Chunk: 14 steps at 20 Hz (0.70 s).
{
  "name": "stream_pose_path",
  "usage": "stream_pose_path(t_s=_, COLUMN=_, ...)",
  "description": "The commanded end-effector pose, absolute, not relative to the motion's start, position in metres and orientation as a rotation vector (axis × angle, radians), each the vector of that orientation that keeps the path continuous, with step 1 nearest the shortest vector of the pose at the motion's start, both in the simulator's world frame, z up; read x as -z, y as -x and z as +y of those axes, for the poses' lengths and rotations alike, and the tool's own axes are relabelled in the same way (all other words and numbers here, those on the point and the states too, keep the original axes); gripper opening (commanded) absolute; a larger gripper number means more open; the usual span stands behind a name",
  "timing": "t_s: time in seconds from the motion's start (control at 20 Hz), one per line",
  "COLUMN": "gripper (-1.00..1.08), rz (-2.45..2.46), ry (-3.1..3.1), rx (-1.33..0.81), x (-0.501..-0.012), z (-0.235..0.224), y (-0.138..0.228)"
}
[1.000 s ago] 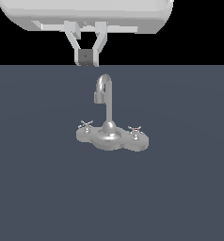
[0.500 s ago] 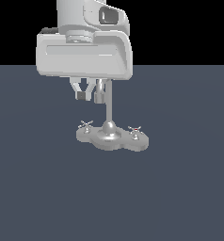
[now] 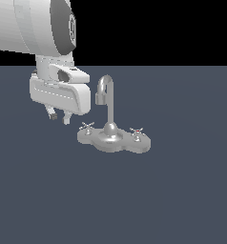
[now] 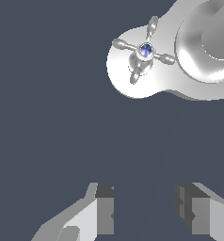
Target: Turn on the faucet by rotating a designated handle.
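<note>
The gripper point(image 3: 59, 116) hangs wide apart and holds nothing, just beside the faucet's point(image 3: 113, 139) handle point(image 3: 87, 126).

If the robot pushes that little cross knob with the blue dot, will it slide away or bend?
Probably neither. The knob sits on the faucet's wide base, so it would likely spin in place. Its shiny metal arms look stiff and perhaps slippery. The open end effector is not touching it yet.
</note>
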<state>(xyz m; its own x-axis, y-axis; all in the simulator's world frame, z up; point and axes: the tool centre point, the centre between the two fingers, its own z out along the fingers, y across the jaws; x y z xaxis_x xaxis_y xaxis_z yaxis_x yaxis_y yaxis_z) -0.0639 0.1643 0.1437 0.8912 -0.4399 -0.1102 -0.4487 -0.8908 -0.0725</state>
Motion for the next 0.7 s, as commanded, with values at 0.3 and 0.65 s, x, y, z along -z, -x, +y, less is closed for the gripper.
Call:
stream_pose_path(t_s=0.3, gripper=-0.17, rz=0.901, ry=2.971, rx=0.111, x=-0.072, z=0.109, y=-0.022)
stream_pose_path(t_s=0.65, gripper=-0.72, rz=0.628, ry=3.056, rx=0.431, x=-0.075, z=0.037, y=-0.099)
